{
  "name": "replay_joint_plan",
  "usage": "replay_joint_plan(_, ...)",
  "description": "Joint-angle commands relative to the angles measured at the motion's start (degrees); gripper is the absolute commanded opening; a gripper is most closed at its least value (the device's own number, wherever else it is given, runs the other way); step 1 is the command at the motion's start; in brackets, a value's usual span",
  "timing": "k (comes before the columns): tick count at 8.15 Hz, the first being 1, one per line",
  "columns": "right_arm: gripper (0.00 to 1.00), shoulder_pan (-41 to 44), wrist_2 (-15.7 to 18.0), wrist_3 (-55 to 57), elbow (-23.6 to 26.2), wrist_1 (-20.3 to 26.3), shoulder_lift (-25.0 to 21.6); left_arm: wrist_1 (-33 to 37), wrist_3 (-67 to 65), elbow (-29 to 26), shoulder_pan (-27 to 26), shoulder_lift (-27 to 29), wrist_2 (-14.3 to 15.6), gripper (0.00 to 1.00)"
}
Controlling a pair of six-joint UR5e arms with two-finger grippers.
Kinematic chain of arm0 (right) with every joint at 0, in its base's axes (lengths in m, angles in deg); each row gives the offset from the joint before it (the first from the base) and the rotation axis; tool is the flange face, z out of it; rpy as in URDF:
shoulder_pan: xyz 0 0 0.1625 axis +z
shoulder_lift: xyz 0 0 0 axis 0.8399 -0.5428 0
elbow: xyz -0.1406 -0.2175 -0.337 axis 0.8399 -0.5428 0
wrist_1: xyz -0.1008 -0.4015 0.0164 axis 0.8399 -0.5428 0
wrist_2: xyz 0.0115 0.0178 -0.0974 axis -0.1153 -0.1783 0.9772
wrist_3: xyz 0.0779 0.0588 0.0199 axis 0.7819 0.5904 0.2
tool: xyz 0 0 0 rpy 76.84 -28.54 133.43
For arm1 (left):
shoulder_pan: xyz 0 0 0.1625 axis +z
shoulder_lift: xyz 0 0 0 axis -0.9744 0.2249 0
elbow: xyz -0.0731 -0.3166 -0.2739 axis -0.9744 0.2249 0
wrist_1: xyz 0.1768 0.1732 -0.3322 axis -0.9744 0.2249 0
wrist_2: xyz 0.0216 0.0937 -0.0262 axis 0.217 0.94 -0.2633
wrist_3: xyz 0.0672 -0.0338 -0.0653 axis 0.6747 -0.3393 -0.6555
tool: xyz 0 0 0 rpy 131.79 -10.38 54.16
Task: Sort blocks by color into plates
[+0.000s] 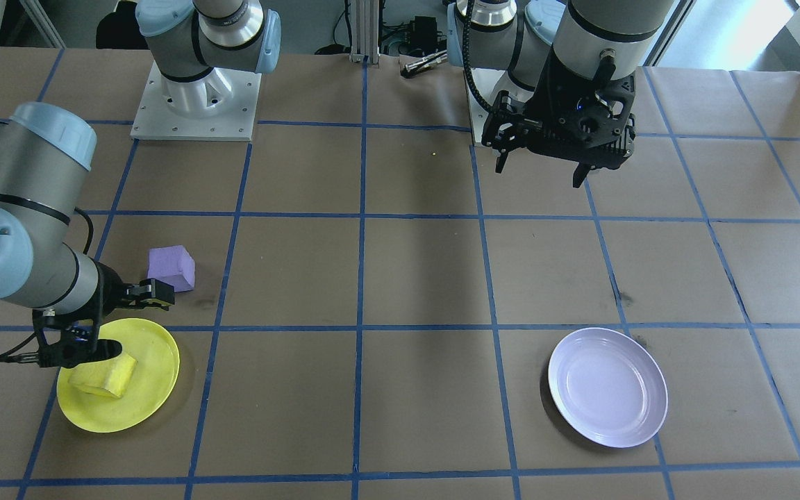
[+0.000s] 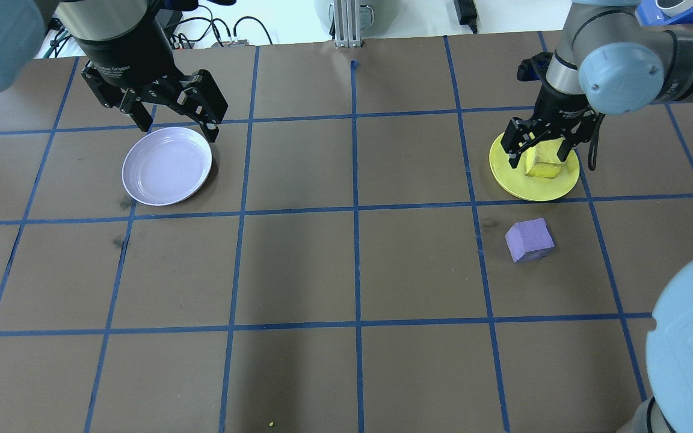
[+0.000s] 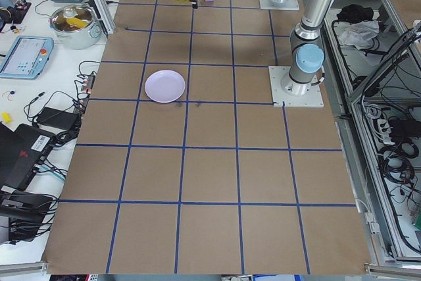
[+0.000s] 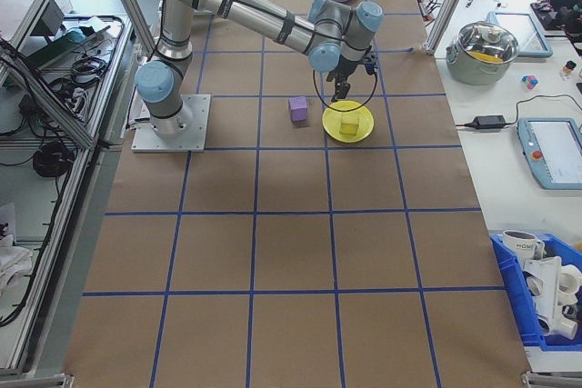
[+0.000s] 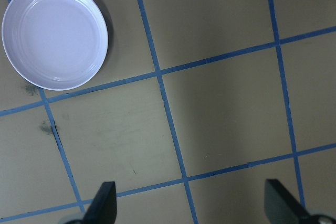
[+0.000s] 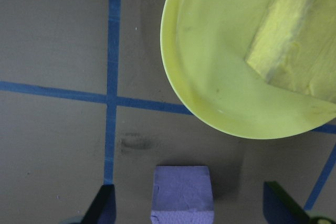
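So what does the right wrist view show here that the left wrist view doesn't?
Only the right wrist view shows the yellow plate with the yellow block lying in it, and the purple block on the table just outside the plate's rim, between the open right pincer fingertips. Only the left wrist view shows the lavender plate, empty, and the open left pincer. Both share the brown table with its blue tape grid.
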Motion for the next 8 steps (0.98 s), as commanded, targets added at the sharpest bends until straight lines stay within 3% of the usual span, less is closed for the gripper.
replay_joint_plan(1,1.00,0.88,0.74,-0.58,5.53,0.16,0.01,-0.35,0.06,-0.44,0.00,0.37,0.00,1.00)
replay_joint_plan(4,1.00,0.70,1.00,-0.06,8.08,0.59,0.10,-0.70,0.06,0.08,0.00,0.02,0.00,1.00)
replay_joint_plan(6,1.00,0.61,3.79,-0.06,8.97,-0.64,0.10,-0.79,0.06,0.08,0.00,0.11,0.00,1.00)
replay_joint_plan(8,1.00,0.61,4.17,-0.06,9.32,-0.29,0.19,-0.79,0.06,0.08,0.00,-0.07,-0.18,1.00)
